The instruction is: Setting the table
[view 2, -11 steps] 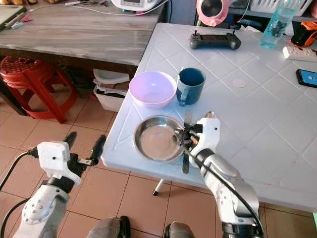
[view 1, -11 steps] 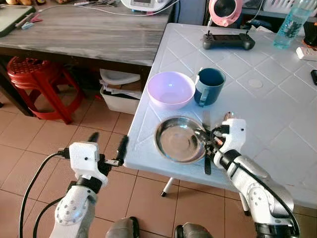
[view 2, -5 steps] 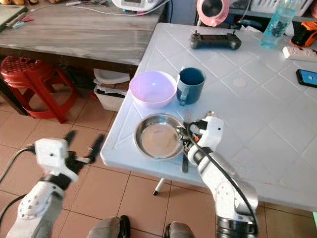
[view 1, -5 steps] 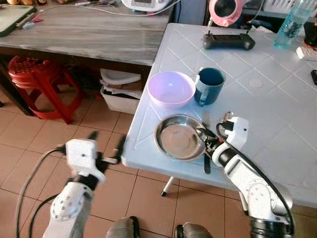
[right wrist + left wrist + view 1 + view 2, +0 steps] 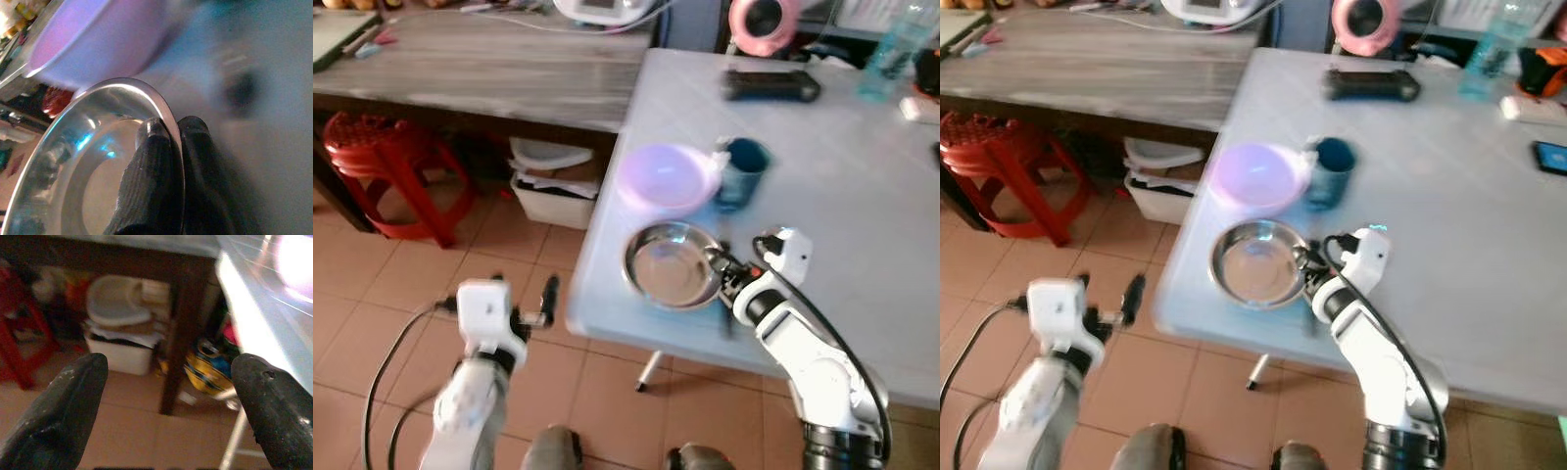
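Steel bowl (image 5: 672,265) is held just above the white table (image 5: 862,196) near its front edge, and your right gripper (image 5: 168,142) has its two black fingers pinched shut on the bowl's right rim, one finger inside and one outside, as the right wrist view shows. Just behind the bowl sits a lilac bowl (image 5: 668,178), with a dark blue mug (image 5: 742,173) touching or nearly touching its right side. A dark utensil lies on the table just beside the steel bowl's right side, partly under your wrist; the blur hides what kind it is. Your left gripper (image 5: 166,382) hangs off the table's left edge above the tiled floor, its fingers spread wide and holding nothing.

Both head views are smeared, so the camera is probably moving. To place this bowl well, keep the pinch firm on the thin rim, since polished steel is likely to slip. Stay only high enough to clear the tabletop, keep the bowl level, and steer it away from the lilac bowl and mug. Mind the nearby front edge, where a slip could send the bowl to the floor.
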Tool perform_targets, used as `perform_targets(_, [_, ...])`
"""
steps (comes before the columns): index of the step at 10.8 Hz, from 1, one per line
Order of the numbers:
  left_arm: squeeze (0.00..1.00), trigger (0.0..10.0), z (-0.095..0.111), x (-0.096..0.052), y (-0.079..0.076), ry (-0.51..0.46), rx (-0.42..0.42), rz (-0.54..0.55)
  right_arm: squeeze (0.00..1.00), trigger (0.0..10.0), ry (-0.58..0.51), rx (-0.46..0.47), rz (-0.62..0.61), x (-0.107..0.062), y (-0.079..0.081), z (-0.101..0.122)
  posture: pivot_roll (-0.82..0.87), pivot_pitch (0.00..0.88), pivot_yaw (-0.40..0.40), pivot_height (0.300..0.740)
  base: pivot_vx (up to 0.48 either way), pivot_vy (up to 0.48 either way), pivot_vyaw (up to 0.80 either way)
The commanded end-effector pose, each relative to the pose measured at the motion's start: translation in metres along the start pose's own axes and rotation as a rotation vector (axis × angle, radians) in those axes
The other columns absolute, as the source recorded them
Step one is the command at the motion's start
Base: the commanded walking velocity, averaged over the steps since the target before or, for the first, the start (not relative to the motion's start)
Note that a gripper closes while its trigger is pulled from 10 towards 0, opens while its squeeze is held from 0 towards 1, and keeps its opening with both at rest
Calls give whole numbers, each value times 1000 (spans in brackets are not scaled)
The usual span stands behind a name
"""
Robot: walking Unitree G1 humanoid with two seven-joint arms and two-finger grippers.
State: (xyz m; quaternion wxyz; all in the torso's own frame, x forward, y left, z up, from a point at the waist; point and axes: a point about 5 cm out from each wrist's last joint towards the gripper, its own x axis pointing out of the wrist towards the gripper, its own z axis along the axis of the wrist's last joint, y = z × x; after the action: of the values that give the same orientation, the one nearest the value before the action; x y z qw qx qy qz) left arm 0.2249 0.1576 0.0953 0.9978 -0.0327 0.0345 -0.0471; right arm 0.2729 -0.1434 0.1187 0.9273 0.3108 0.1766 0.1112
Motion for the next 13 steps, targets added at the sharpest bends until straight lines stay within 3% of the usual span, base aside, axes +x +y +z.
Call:
perform_targets(1, [0, 10000, 1, 0, 3, -8, 17, 13, 0, 0, 99, 37, -23, 2, -6, -21, 17, 112, 35, 740, 0, 480, 0])
perform_targets(5, [0, 10000, 7, 3, 5, -42, 27, 21, 0, 0, 111, 14, -44, 3, -9, -23, 23, 112, 28, 740, 0, 480, 0])
perform_targets(11, [0, 10000, 7, 4, 1, -54, 12, -4, 0, 0, 50, 5, 23, 3, 3, -12, 11, 108, 25, 740, 0, 480, 0])
perform_targets(13, [0, 10000, 8, 7, 0, -67, 20, -8, 0, 0, -138, -185, 8, 4, 5, 14, 8, 95, 27, 740, 0, 472, 0])
